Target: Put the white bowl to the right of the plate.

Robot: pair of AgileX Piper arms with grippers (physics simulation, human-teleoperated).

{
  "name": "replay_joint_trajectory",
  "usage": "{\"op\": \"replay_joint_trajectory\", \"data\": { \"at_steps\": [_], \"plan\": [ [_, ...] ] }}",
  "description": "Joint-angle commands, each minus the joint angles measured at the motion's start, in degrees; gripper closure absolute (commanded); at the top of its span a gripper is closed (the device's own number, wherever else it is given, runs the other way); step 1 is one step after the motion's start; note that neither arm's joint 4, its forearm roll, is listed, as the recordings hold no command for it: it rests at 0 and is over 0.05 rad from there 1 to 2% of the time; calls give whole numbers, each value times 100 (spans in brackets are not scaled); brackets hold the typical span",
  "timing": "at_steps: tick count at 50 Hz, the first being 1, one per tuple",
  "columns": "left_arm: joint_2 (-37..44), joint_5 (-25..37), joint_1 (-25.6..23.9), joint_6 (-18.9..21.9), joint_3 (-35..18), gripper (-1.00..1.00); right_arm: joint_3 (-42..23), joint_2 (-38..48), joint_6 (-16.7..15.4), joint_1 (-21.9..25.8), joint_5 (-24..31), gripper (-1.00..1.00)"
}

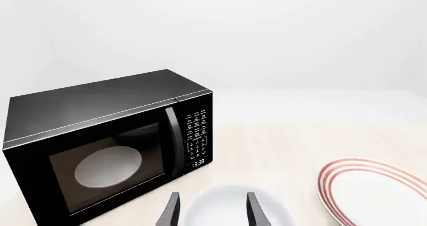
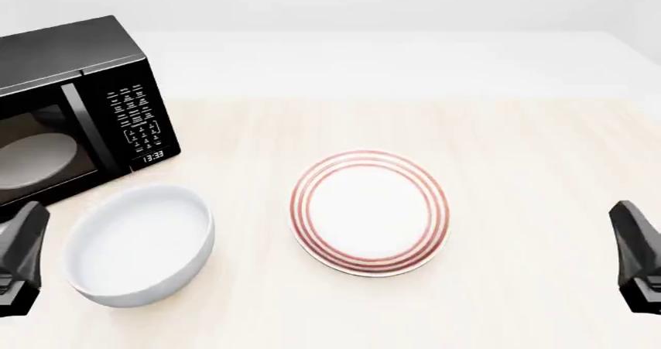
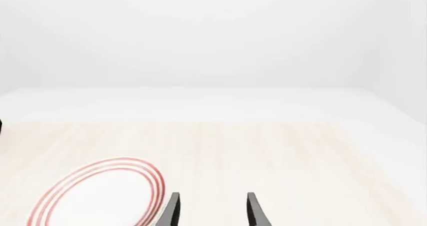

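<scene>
The white bowl (image 2: 139, 244) sits upright on the table at the front left, left of the plate (image 2: 370, 211), which lies flat mid-table with red rings near its rim. My left gripper (image 2: 18, 256) hangs at the left edge, just left of the bowl and apart from it. In the left wrist view its fingers (image 1: 172, 211) stand apart, open and empty, with the bowl (image 1: 230, 208) beyond them and the plate (image 1: 377, 193) to one side. My right gripper (image 2: 635, 256) is at the far right edge. Its fingers (image 3: 172, 210) are open and empty, beside the plate (image 3: 100, 193).
A black microwave (image 2: 73, 94) with a shut door and a lit clock stands at the back left, behind the bowl. A pale turntable disc (image 1: 109, 168) shows through its glass. Light wooden tabletop (image 2: 537, 171) stretches right of the plate.
</scene>
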Motion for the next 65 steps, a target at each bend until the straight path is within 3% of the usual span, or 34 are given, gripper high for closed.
{"op": "replay_joint_trajectory", "data": {
  "at_steps": [1,8,12,14,19,22,29,37,65],
  "plan": [
    [0,0,0,0,0,-100,-20,-69,4,-12,68,-100],
    [0,0,0,0,0,-100,-78,-61,-65,147,103,-100],
    [0,0,0,0,0,-100,-165,520,-33,255,-207,-100],
    [0,0,0,0,0,-100,-285,800,148,454,-326,-100],
    [0,0,0,0,0,-100,-598,1458,26,586,-645,-100],
    [0,0,0,0,0,-100,-871,2348,29,1014,-1175,-100],
    [0,0,0,0,0,-100,-1413,3752,-115,1631,-1857,-100],
    [0,0,0,0,0,-100,-2004,4892,-260,2113,-2164,-100],
    [0,0,0,0,0,-100,-4035,7079,-229,3209,-1718,-100]
  ]
}}
